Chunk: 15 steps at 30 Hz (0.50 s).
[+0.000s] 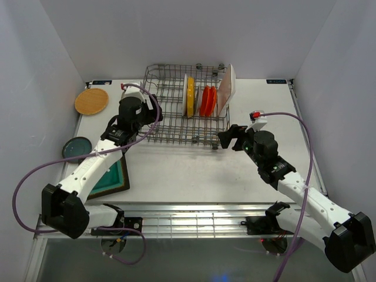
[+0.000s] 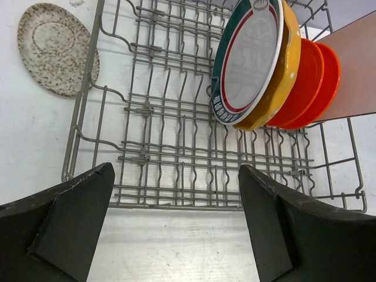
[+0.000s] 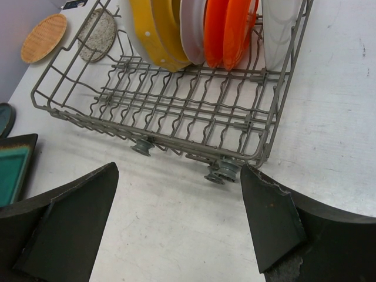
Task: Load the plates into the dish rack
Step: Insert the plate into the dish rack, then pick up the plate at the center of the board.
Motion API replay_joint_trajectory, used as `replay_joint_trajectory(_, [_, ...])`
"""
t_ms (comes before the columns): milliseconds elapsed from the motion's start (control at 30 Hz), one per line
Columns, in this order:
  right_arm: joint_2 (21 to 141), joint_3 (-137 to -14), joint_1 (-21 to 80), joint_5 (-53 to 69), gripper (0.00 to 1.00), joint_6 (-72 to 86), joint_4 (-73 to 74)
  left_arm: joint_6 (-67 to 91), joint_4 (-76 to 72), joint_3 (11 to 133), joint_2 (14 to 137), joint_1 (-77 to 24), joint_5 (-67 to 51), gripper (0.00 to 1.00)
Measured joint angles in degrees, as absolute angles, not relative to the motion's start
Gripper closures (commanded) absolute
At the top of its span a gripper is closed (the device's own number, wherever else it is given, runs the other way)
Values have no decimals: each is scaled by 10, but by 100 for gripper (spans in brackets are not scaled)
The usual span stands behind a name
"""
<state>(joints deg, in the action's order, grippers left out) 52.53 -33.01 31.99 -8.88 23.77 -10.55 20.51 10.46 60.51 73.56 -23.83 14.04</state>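
My left gripper (image 2: 176,173) hangs over the near left part of the dish rack (image 1: 170,117), fingers spread wide, nothing between them and nothing touching them. My right gripper (image 3: 179,170) is just as wide apart and empty. It hovers above the bare table (image 1: 194,170) just in front of the rack's near right corner.

The rack sits at the middle back of the table. At its right end, on edge between the tines, I see a white green-rimmed plate (image 2: 247,59), a yellow scalloped plate (image 2: 289,64), orange-red plates (image 2: 311,82) and a white rectangular plate (image 1: 228,88) leaning at the far end.

A speckled pale plate (image 2: 57,48) lies flat just beside the rack's left side. Further left, apart from it, lie a wooden plate (image 1: 91,101), a dark teal plate (image 1: 77,148) and, under my left arm, a square teal plate (image 1: 113,176) with a brown rim.

The tabletop is white, enclosed by plain pale walls on three sides. Purple cables loop off both arms.
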Motion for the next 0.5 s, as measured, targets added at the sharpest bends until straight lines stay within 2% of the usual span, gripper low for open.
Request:
replay_joint_trajectory(267, [536,-330,320,-88,10,238,-105,212,104,586,718,-230,188,2])
replay_joint_trajectory(500, [537,-330,320,-88,10,237,-105,256,104,577,725,-154,148,2])
